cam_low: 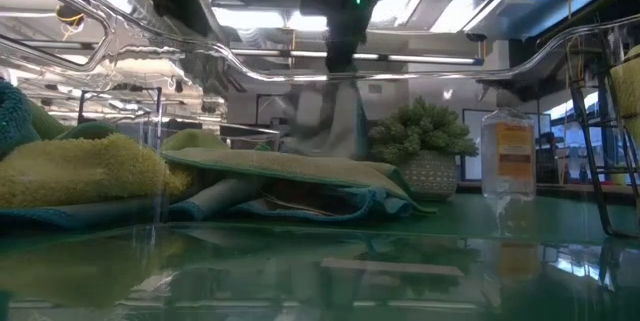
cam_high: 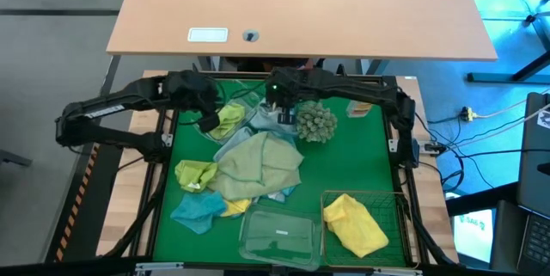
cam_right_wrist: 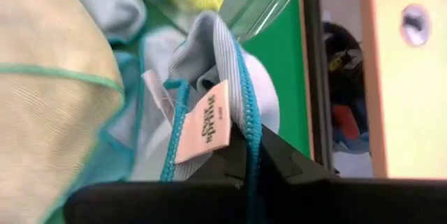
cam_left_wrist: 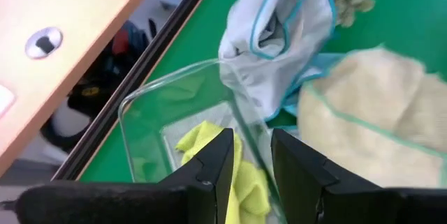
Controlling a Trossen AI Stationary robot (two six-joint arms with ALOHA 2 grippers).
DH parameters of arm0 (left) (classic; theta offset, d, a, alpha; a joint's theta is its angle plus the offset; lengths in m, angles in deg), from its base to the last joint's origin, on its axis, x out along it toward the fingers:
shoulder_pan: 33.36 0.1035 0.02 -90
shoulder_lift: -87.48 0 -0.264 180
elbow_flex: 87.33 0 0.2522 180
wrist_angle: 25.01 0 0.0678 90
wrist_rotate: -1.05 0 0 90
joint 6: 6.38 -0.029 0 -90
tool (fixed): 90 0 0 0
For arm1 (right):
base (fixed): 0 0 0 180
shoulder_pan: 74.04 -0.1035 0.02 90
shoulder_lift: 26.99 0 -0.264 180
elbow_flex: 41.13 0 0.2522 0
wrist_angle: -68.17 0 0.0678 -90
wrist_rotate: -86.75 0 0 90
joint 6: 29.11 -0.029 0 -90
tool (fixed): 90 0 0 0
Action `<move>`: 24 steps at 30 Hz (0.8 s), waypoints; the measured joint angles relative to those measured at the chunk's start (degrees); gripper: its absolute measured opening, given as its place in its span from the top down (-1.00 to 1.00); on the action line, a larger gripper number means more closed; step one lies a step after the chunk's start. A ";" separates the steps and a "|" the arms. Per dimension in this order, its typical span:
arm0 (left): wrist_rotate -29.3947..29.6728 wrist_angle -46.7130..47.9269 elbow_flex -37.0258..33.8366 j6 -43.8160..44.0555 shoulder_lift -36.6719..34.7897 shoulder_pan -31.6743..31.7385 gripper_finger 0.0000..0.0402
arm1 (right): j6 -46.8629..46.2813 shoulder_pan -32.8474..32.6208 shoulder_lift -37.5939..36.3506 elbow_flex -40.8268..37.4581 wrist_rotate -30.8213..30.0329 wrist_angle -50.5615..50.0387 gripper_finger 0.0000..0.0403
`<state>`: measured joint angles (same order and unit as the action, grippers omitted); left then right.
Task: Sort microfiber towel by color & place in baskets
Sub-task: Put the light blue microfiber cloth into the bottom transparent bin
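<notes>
My right gripper (cam_high: pixel 282 108) is shut on a light blue microfiber towel (cam_left_wrist: pixel 279 35) with teal edging, raised at the far middle of the green mat. My left gripper (cam_left_wrist: pixel 255 161) hovers open over the far-left clear basket (cam_left_wrist: pixel 160 105), which holds a lime towel (cam_left_wrist: pixel 209 147); the basket's wall shows beyond the gap between the fingers. A heap of towels lies mid-mat: a big pale green one (cam_high: pixel 258 164) on top, with lime (cam_high: pixel 193 173), teal (cam_high: pixel 196 211) and yellow (cam_high: pixel 237 207) ones around it. A wire basket (cam_high: pixel 400 203) holds a yellow towel (cam_high: pixel 354 224). My right gripper pinches the light blue towel at a bunched, teal-stitched edge (cam_right_wrist: pixel 241 91) beside its sewn-in label (cam_right_wrist: pixel 204 123); several layers are gathered between the fingers. The fingers slant down from above. The towel hangs slack below them (cam_low: pixel 330 121); whether its lower end is clear of the heap I cannot tell.
A grey-green potted plant (cam_high: pixel 315 121) sits just right of the held towel, and a small bottle with an orange label (cam_low: pixel 508 156) stands at the far right. Another clear basket (cam_high: pixel 279 235) stands at the near middle. A wooden desk (cam_high: pixel 301 9) lies beyond the far edge.
</notes>
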<state>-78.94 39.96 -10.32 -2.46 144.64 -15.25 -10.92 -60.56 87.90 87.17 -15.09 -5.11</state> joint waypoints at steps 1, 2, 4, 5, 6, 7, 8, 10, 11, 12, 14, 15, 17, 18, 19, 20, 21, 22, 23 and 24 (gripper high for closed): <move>-0.42 0.07 0.00 0.00 -0.81 -0.19 0.54 | -0.16 0.00 0.00 2.00 0.46 -1.13 0.95; -0.50 0.25 0.00 0.02 -1.70 -0.50 0.54 | -0.30 -0.16 -0.04 3.98 0.95 -2.38 0.96; -0.56 0.92 0.00 0.02 -3.37 -1.03 0.54 | -1.23 -0.49 -0.07 8.00 1.36 -4.73 0.98; -0.55 0.87 0.00 0.03 -4.20 -1.38 0.54 | -1.36 -0.86 -0.07 10.24 1.40 -5.88 0.98; -0.55 0.86 0.00 0.08 -4.96 -1.78 0.54 | -1.41 -1.26 -0.07 12.30 1.42 -6.79 0.98; -0.54 0.87 0.00 0.17 -5.69 -2.25 0.54 | -1.42 -1.78 -0.07 14.38 1.43 -7.56 0.97; -0.54 0.87 0.00 0.21 -6.36 -2.69 0.54 | -1.45 -2.44 -0.09 16.46 1.44 -8.42 0.96; -0.56 0.87 0.00 0.24 -7.60 -3.64 0.54 | -1.85 -4.01 -0.09 20.17 1.54 -10.02 0.95; -0.67 0.87 0.00 0.33 -8.21 -4.19 0.54 | -2.65 -4.92 -0.44 20.53 1.54 -9.48 0.96; -0.84 0.84 -0.04 0.37 -8.70 -4.75 0.54 | -3.06 -5.96 -1.72 19.52 1.54 -7.97 0.96; -1.58 0.45 -0.98 0.39 -9.93 -5.76 0.54 | -3.44 -8.16 -3.18 18.95 1.80 -7.63 0.98; -2.08 0.59 -1.84 0.42 -10.57 -6.17 0.54 | -4.08 -9.25 -3.94 19.08 1.64 -7.83 0.98; -2.95 0.67 -4.16 0.47 -12.17 -6.92 0.54 | -6.49 -11.88 -4.96 19.40 0.45 -8.15 0.98; -3.49 0.66 -5.59 0.55 -13.11 -7.25 0.54 | -7.82 -13.06 -5.54 19.46 -0.28 -7.67 0.97; -3.95 0.41 -7.11 0.83 -14.15 -7.56 0.54 | -9.06 -14.41 -5.96 19.48 -1.05 -7.44 0.96; -4.19 0.16 -8.71 1.40 -15.26 -7.86 0.54 | -9.93 -15.71 -6.46 19.50 -1.85 -6.97 0.95; -4.38 -0.56 -10.61 1.93 -16.44 -8.15 0.54 | -10.94 -16.93 -6.89 19.50 -2.28 -6.32 0.95; -4.77 -1.32 -12.37 2.42 -17.59 -8.34 0.54 | -12.14 -18.22 -7.10 19.50 -2.66 -5.56 0.96; -5.13 -2.18 -14.13 3.03 -18.70 -8.56 0.54 | -13.40 -19.46 -7.46 19.50 -2.77 -4.67 0.96; -5.34 -3.39 -15.75 3.47 -19.75 -8.78 0.54 | -14.34 -20.74 -7.79 19.50 -2.73 -3.98 0.97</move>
<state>-84.27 36.57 -26.08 1.01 124.89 -24.03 -25.25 -81.31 80.12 106.67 -17.82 -9.08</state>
